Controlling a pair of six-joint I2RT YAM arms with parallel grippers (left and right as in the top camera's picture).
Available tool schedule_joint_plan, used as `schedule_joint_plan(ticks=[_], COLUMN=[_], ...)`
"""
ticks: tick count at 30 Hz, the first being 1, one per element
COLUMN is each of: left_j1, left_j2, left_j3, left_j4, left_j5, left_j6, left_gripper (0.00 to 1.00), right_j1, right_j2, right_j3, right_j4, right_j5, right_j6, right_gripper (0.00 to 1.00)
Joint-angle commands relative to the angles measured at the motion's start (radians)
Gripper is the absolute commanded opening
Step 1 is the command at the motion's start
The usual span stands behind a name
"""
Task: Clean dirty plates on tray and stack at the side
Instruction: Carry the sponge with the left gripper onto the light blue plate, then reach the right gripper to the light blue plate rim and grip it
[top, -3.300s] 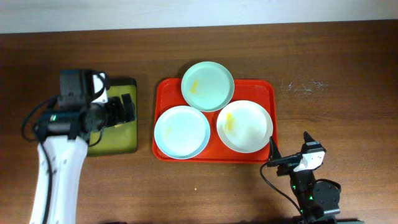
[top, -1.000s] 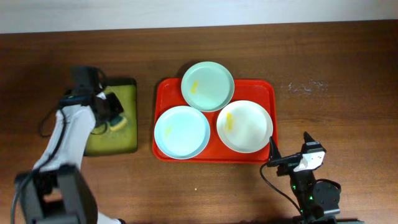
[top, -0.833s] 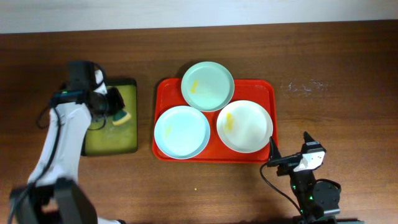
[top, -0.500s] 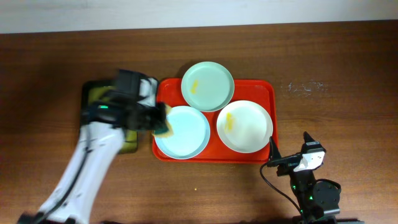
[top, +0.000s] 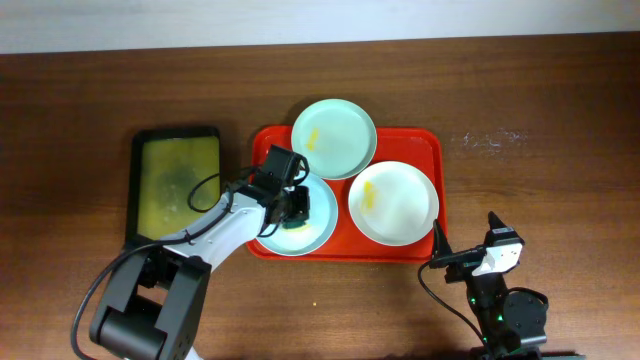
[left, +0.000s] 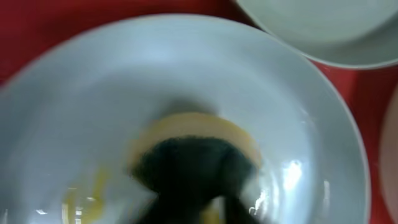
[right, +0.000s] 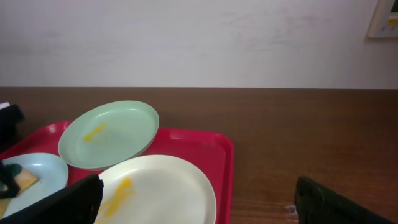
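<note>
Gripping sponge (left: 193, 127) on blue plate (top: 320, 228), left pincer (top: 298, 205); brown wooden table (top: 540, 90), white wall (right: 186, 37).

sponge (left: 189, 127) blurred, plate (left: 74, 93) cropped at edges, left tool (top: 297, 204) grip unclear

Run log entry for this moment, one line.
left tool: shut on sponge, on near-left plate | right tool: open, off tray | back plate, white plate: yellow smears

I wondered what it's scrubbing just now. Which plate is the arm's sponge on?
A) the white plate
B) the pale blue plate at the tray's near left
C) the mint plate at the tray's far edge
B: the left gripper presses the sponge onto the pale blue plate at the near left of the tray.
</note>
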Motion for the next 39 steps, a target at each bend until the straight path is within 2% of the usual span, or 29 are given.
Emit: schedule_joint_plan(ticks=[1, 4, 9, 12, 15, 18, 27, 32, 33, 34, 36, 39], left_j1=[-0.002, -0.002, 0.000, 0.021, 0.053, 0.078, 0.095, 0.277, 0.302, 0.325, 0.343, 0.343], left_j2=[0.008, -0.047, -0.264, -0.441, -0.513, -0.500, -0.412, -0.412, -0.412, -0.412, -0.412, -0.412], left_j3=[0.027, 0.113, 0.229, 0.230, 0.229, 0.222, 0.192, 0.192, 0.192, 0.192, 0.192, 0.192], left_j4=[-0.002, -0.077, -0.211, -0.346, -0.518, -0.633, -0.690, -0.690, -0.690, -0.690, -0.697, -0.705], left_j5=[-0.066, 0.009, 0.024, -0.124, -0.258, -0.258, -0.225, -0.119, -0.110, -0.101, -0.097, -0.097], left_j6=[-0.015, -0.015, -0.014, -0.014, -0.015, -0.015, -0.015, -0.015, -0.015, -0.015, -0.015, -0.015], left_gripper=[0.41, 0.66, 0.70, 0.99, 0.99, 0.99, 0.99, 0.99, 0.99, 0.99, 0.99, 0.99], right_j1=[0.008, 0.008, 0.008, 0.008, 0.008, 0.008, 0.008, 0.008, 0.009, 0.009, 0.009, 0.009], right_j2=[-0.004, -0.004, -0.004, -0.004, -0.004, -0.004, -0.004, -0.004, -0.004, -0.004, -0.004, -0.004], right_j3=[-0.005, -0.005, -0.005, -0.005, -0.005, -0.005, -0.005, -0.005, -0.005, -0.005, -0.005, -0.005], right_j4=[-0.005, -0.005, -0.005, -0.005, -0.005, -0.005, -0.005, 0.008, 0.036, 0.054, 0.172, 0.559], right_j5=[0.005, 0.005, 0.005, 0.005, 0.005, 0.005, 0.005, -0.003, -0.072, -0.229, -0.376, -0.536], right_j6=[0.003, 0.003, 0.003, 0.003, 0.003, 0.003, 0.003, 0.012, 0.068, 0.175, 0.291, 0.429], right_gripper=[0.99, 0.99, 0.99, 0.99, 0.99, 0.99, 0.99, 0.99, 0.99, 0.99, 0.99, 0.99])
